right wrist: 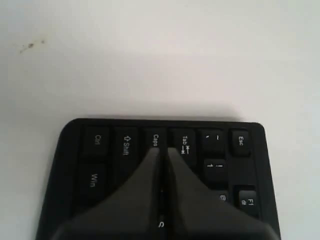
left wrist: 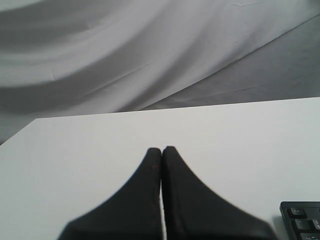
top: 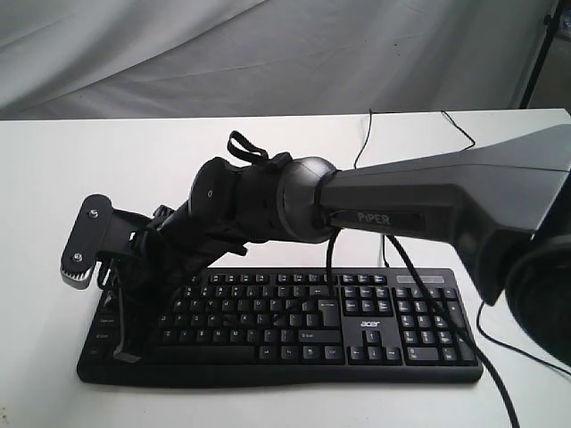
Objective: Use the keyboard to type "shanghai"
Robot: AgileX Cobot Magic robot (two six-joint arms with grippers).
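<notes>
Right wrist view: right gripper (right wrist: 163, 150), jaws closed on nothing, sits over the Caps/Tab boundary at the left end of the keyboard (right wrist: 95, 167), which lies on the white counter (right wrist: 150, 60). Recommend centring on one letter key and pressing straight down. Left gripper (left wrist: 161, 149) is closed and empty, off the keyboard.

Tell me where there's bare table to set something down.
In the exterior view, the white table is bare behind the wide black plastic keyboard, mostly at left, and beside its left end. The grey right arm crowds the keyboard's left half, and thin black cables trail behind at right.
</notes>
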